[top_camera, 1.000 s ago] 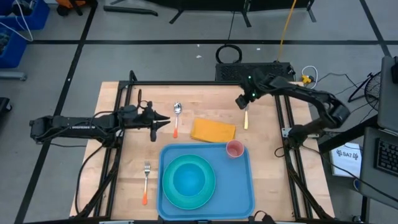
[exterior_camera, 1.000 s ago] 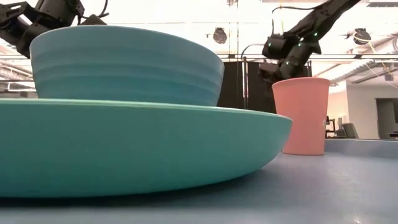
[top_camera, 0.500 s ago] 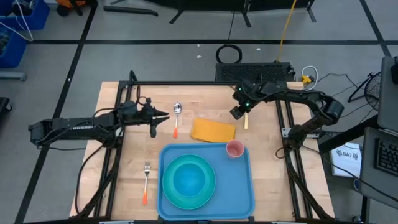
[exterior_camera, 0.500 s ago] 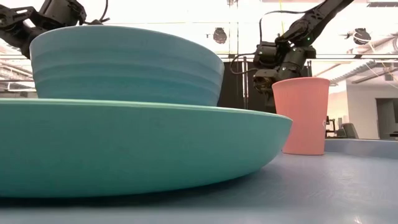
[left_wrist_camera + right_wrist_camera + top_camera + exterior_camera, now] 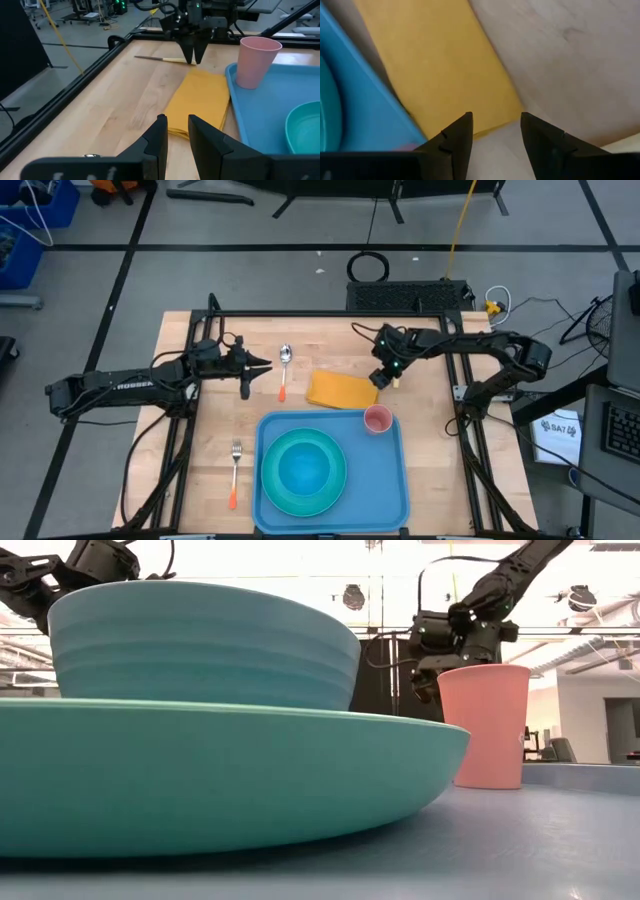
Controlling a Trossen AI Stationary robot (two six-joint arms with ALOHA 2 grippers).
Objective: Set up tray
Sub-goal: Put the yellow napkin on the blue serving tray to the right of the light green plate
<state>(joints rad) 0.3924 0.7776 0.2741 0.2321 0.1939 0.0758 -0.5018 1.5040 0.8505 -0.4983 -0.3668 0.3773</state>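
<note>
**Over the napkin's corner, tray just beyond my jaws**

While my left gripper (image 5: pixel 262 368) waits over bare wood beside the spoon (image 5: pixel 284 365), its jaws parted by a narrow gap and holding nothing, my right gripper (image 5: pixel 378 378) hangs at the far right corner of the napkin (image 5: pixel 343 390), pointing down at the table (image 5: pixel 190 470). Its jaws stand apart with nothing between them; through the gap I see the napkin's edge and pale wood.

The tray (image 5: pixel 385 475) lies at the table's near edge, in the middle, well apart from my left jaws and close to my right ones, on the near side of them. The napkin sits between my right jaws and the tray's far rim, touching or nearly touching that rim. On the tray a bowl (image 5: pixel 200 640) sits in a plate (image 5: pixel 230 775), and a pink cup (image 5: pixel 377 419) stands upright in the far right corner, just near of my right jaws. A knife (image 5: pixel 160 59) lies on the wood just behind the right gripper. A fork (image 5: pixel 235 473) lies left of the tray.
</note>
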